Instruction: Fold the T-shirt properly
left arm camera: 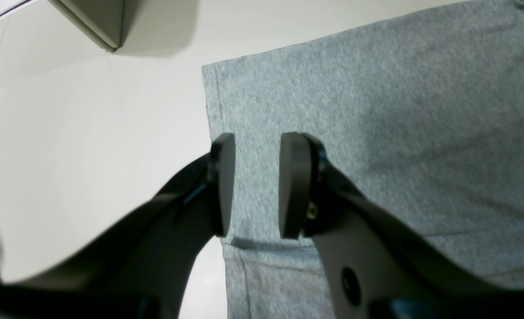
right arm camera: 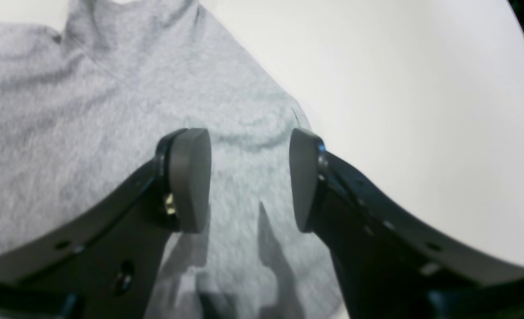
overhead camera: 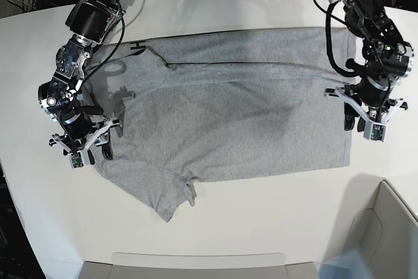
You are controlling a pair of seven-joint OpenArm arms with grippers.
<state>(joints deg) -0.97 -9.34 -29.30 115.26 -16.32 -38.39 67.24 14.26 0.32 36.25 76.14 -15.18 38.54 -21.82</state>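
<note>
Grey T-shirt (overhead camera: 228, 122) shows "H"; left gripper (left arm camera: 256, 186), right gripper (right arm camera: 249, 177) both spread, empty

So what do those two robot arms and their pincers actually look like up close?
Both arms are black and silver-grey metal, built from chunky jointed segments with black cables looping along them. The left gripper and the right gripper each end in two curved black fingers tipped with flat, rounded dark-grey pads. Small screw holes dot the fingers.
</note>
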